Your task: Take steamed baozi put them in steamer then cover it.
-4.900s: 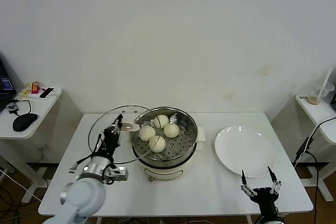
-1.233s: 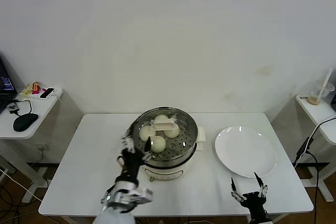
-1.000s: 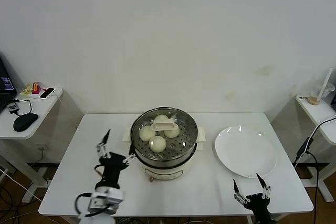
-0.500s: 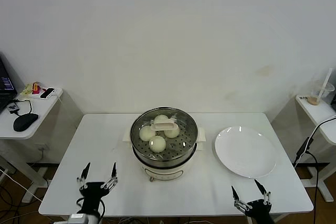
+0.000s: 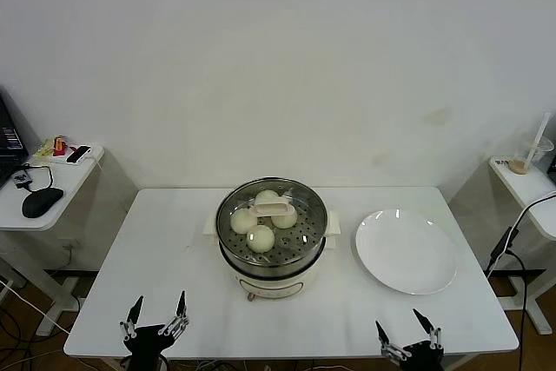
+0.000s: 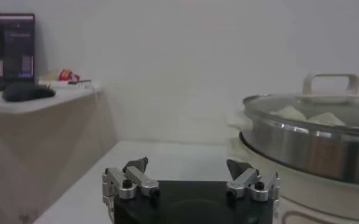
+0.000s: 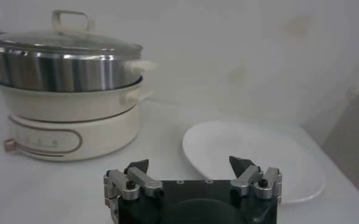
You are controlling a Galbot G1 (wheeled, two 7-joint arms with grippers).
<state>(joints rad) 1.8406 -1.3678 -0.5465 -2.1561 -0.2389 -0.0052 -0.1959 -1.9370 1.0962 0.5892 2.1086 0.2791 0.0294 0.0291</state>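
Observation:
The steamer stands mid-table, a shiny steel pot on a cream base. The cover, clear glass with a cream bar handle, sits on it. Several white baozi show through the glass. My left gripper is open and empty at the table's front left edge, well away from the steamer. My right gripper is open and empty at the front right edge. The left wrist view shows the left gripper and the covered steamer. The right wrist view shows the right gripper and the steamer.
An empty flat white plate lies right of the steamer and shows in the right wrist view. A side desk at the left holds a black mouse. A side table at the right holds a cup.
My left gripper set the cover on the steamer, let go and drew back to the front left edge. The right gripper sank slightly at the front right.

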